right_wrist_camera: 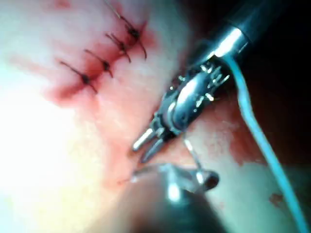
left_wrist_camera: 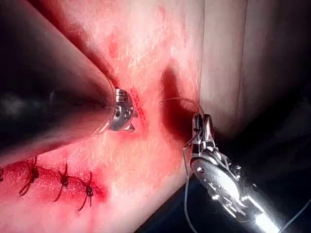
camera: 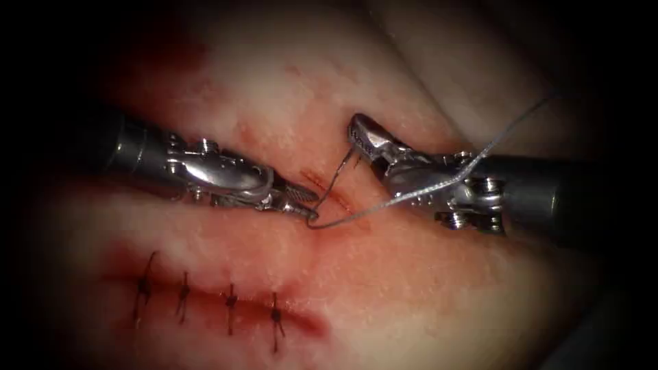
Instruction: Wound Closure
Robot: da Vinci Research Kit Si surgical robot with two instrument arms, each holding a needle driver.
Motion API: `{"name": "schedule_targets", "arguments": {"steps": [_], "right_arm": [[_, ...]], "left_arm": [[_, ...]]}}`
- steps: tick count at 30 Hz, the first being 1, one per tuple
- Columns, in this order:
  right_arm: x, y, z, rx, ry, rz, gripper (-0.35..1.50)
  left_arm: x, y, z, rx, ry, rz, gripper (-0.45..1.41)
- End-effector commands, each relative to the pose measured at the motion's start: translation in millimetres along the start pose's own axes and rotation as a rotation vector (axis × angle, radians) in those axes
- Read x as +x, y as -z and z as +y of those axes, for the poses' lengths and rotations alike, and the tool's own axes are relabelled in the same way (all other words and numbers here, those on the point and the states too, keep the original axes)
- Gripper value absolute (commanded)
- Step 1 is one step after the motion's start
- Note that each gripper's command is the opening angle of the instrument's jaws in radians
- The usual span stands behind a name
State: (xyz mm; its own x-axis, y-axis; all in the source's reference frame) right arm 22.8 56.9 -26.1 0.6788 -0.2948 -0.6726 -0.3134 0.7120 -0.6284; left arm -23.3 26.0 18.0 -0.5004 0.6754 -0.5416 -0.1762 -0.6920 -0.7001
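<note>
My left tool (camera: 312, 207) comes in from the left, its jaws slightly open at the thread end of the curved needle (camera: 334, 181). The needle arcs up and to the right over a short red cut (camera: 327, 192) in the tissue (camera: 425, 288), and I see no part of it buried. Its upper end reaches my right tool (camera: 356, 140), whose jaws stand open around it with a ribbed face showing. Pale thread (camera: 425, 192) runs from the needle's lower end, across the right tool, and off to the upper right. The left wrist view shows the needle (left_wrist_camera: 182, 100) arriving at the right tool (left_wrist_camera: 200, 121).
A sewn cut (camera: 226, 301) with several dark knotted stitches lies lower left of the tools, ringed by red fluid (camera: 308, 322); these stitches (right_wrist_camera: 104, 63) are also in the right wrist view. A paler fold of tissue (camera: 452, 62) rises at the back right.
</note>
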Motion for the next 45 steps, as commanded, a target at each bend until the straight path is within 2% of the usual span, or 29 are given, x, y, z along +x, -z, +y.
{"name": "schedule_targets", "arguments": {"steps": [1, 21, 26, 36, 45], "right_arm": [[0.2, -0.7, -0.8, 0.003, 0.0, -0.004, -0.35], [-1.3, -1.5, -4.2, 0.029, 0.102, -0.015, -0.35], [-2.3, -1.8, -5.7, 0.054, 0.118, -0.025, -0.35], [-2.5, -1.7, -8.6, 0.113, 0.004, -0.065, -0.35], [-1.9, -1.3, -8.7, 0.115, -0.063, -0.065, -0.35]], "left_arm": [[-0.2, -0.8, 0.0, -0.001, -0.001, -0.001, 0.0], [-0.4, -0.7, -0.2, -0.005, 0.004, -0.002, 0.01], [-0.6, -0.9, -0.4, -0.009, 0.014, -0.004, 0.02], [-1.3, -1.4, -1.1, -0.014, 0.02, -0.01, 0.02], [-1.6, -1.6, -1.3, -0.013, 0.024, -0.01, 0.02]]}}
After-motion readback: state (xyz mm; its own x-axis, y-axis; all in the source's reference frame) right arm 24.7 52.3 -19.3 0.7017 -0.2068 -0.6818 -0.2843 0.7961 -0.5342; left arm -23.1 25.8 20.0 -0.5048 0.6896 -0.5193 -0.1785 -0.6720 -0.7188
